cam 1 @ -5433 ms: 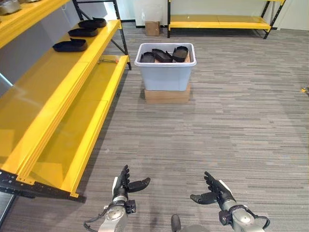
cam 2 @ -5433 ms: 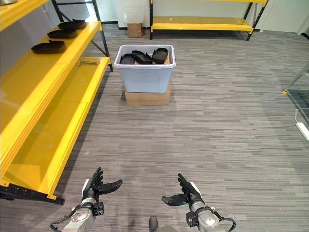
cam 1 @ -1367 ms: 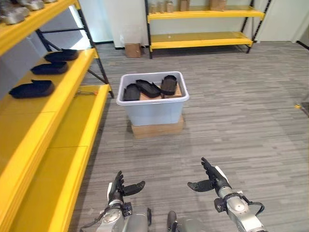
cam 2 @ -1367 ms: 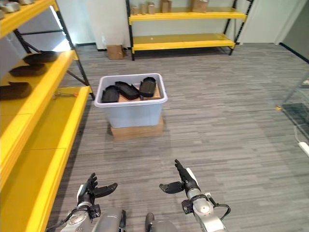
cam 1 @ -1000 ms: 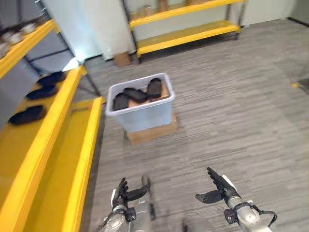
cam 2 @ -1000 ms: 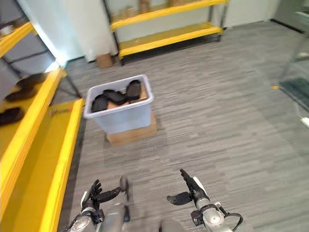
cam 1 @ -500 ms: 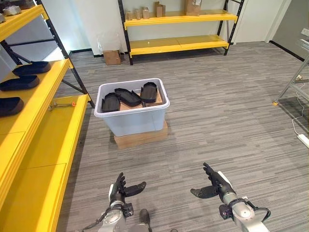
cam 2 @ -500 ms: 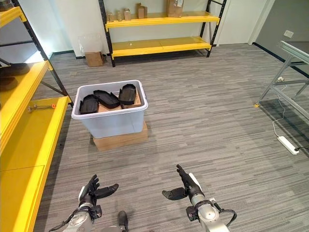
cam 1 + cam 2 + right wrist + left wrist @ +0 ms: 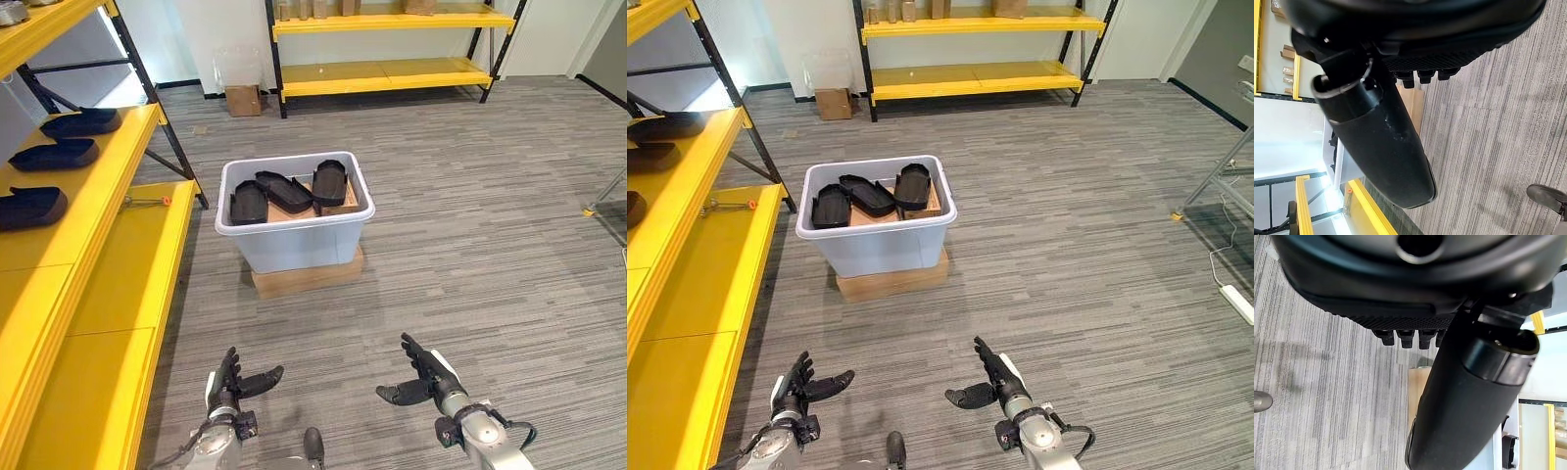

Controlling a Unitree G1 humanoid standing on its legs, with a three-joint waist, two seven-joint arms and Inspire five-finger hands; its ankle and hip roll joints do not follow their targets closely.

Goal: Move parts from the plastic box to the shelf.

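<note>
While well short of the plastic box [image 9: 294,230] of black parts [image 9: 285,190], left hand [image 9: 228,384] and right hand [image 9: 425,376] low over carpet, fingers spread, empty, shelf [image 9: 83,211] alongside.

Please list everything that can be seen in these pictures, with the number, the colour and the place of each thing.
plastic box: one, pale grey, on the floor ahead, on a flat cardboard box.
parts in box: three, black, lying on cardboard.
parts on shelf: three, black, in a row.
shelf: yellow, on the left.
far shelf: yellow, at the back wall.
small carton: one, brown, floor by the wall.
left hand: dark, open, low, holds nothing.
right hand: dark, open, low, holds nothing.
</note>
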